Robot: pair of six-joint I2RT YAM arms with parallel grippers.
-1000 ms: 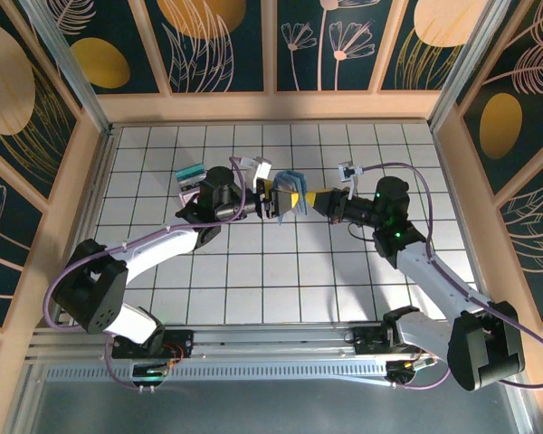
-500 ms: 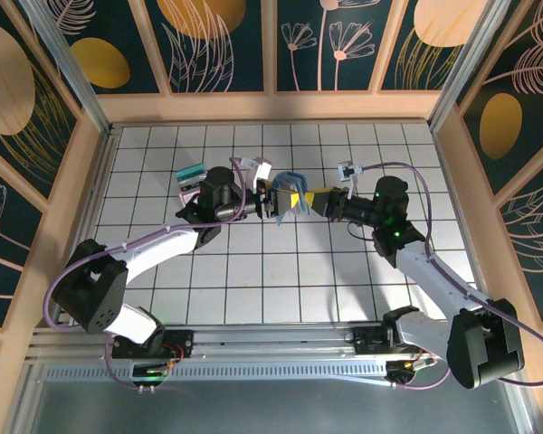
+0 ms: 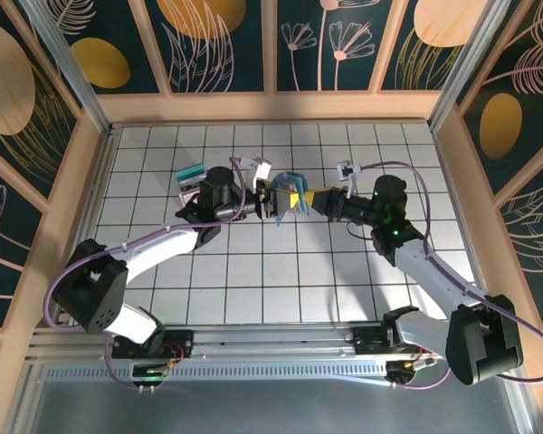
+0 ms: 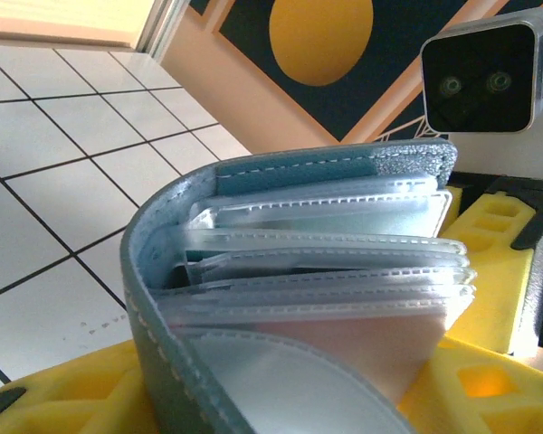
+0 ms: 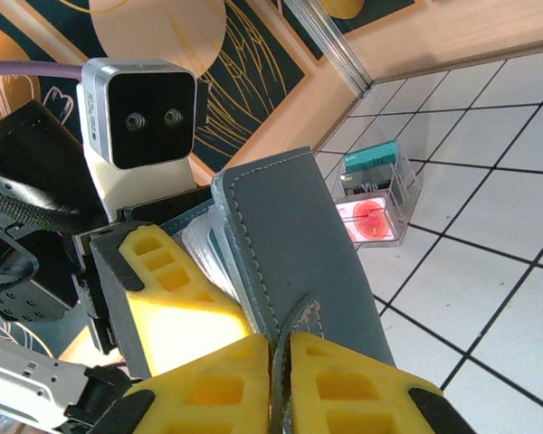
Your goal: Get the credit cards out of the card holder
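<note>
Above the far half of the white tiled counter (image 3: pixel 253 271), your left pincer (image 3: pixel 276 199) and right pincer (image 3: pixel 312 201) both clench the slate-blue soft bifold card holder (image 3: pixel 291 183), its clear sleeves (image 4: pixel 326 271) fanned open between them.

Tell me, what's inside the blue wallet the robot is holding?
Inside the card holder sits a stack of clear plastic sleeves. They are frosted and overlap each other, so anything tucked in them cannot be seen.
</note>
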